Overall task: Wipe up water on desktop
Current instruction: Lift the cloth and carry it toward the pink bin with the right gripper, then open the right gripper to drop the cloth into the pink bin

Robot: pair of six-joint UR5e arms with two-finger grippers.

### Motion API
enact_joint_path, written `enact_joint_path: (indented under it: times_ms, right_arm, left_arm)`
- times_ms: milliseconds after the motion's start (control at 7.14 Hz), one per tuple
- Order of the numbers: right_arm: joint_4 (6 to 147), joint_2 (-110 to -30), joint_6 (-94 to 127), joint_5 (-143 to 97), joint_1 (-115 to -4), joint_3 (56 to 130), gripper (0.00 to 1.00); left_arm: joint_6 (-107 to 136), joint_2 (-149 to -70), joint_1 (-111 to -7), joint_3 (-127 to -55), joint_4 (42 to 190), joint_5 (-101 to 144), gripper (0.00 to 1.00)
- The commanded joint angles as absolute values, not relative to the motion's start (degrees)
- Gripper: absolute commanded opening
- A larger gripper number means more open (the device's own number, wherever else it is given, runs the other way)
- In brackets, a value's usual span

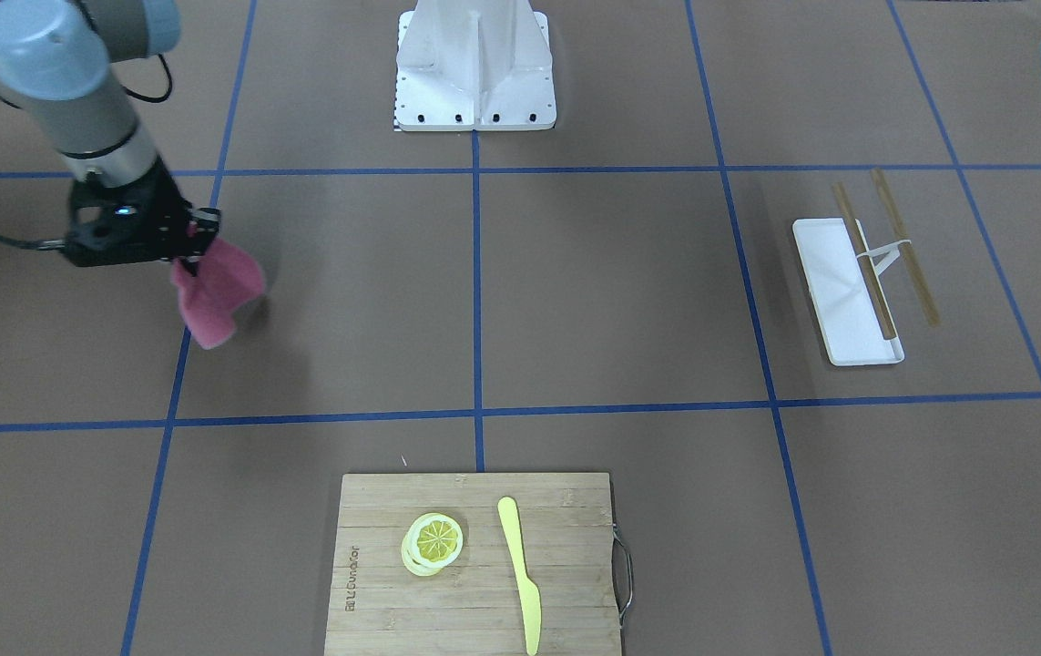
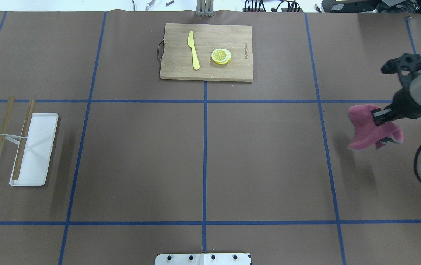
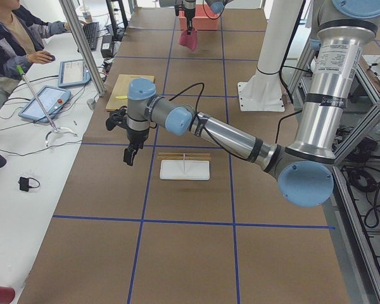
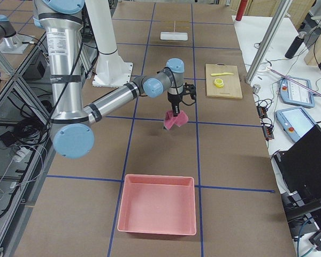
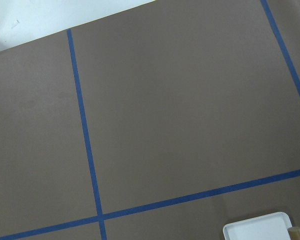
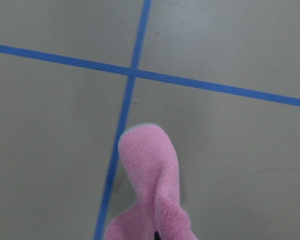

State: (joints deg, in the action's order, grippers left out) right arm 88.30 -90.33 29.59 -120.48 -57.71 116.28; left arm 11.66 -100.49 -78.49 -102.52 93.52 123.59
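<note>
While the right pincer (image 1: 188,260) grips a pink cloth (image 1: 215,293) above the tabletop (image 1: 629,292), left pincer (image 3: 131,156) near the tray (image 3: 173,171), gap impossible to tell.

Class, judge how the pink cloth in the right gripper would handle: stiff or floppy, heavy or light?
Likely floppy: the pink cloth droops in folds below the right gripper. Probably light: it hangs from one pinched spot.

Right arm (image 1: 56,82): reaching out from the shoulder, wrist turned downward. The right gripper (image 1: 194,251) has its fingers pinched on a pink cloth (image 1: 219,296), which droops from them.

Left arm (image 3: 221,133): bent sharply at the elbow and held high, wrist bent down. The left gripper (image 3: 130,156) points straight down and hangs in the air (finger spacing not readable).
</note>
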Motion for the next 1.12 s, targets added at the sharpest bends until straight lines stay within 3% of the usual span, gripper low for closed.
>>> enact_joint_path:
  times_ms: [0, 420, 981]
  right_arm:
    - [88.4, -97.1, 10.9, -122.4, -69.7, 113.7, 0.00]
    - [88.8, -98.3, -10.1, -128.0, -86.9, 104.9, 0.00]
    - [94.5, -102.1, -20.8, -127.6, -93.4, 104.1, 0.00]
  left_arm:
    - [12.0, -100.8, -78.4, -102.2, 93.5, 124.0, 0.97]
    - [12.0, -101.1, -78.4, -102.3, 93.5, 124.1, 0.97]
    - [12.1, -100.8, -78.5, -102.1, 93.6, 125.9, 0.97]
